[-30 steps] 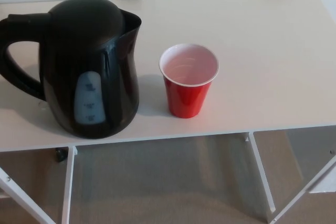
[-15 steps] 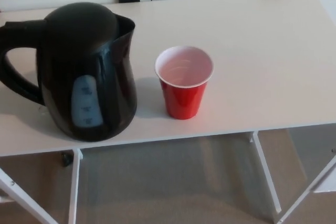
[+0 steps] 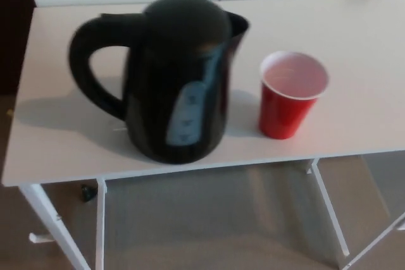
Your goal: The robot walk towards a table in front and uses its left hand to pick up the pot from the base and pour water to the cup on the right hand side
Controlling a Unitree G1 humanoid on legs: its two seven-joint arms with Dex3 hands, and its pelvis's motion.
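View swung left since the last frame; pot and cup stand where they were, only the camera moved.

The pot (image 3: 180, 80) stands near the desk's (image 3: 354, 23) front edge, handle left, the red cup (image 3: 290, 95) just beside its right. Neither hand shows, so their state can't be told. A clumsy lift could knock the light cup; the base seems hidden. Open room lies left and behind.

Pot (image 3: 171, 74) looked like black plastic, smooth and semi-glossy, with a translucent bluish level window on its front face. Cup (image 3: 288, 102) looked like thin plastic, glossy red outside, smooth pale white inside. Table (image 3: 57, 143) top was smooth, matt off-white, laminate-like out to its front edge, on white-painted legs.
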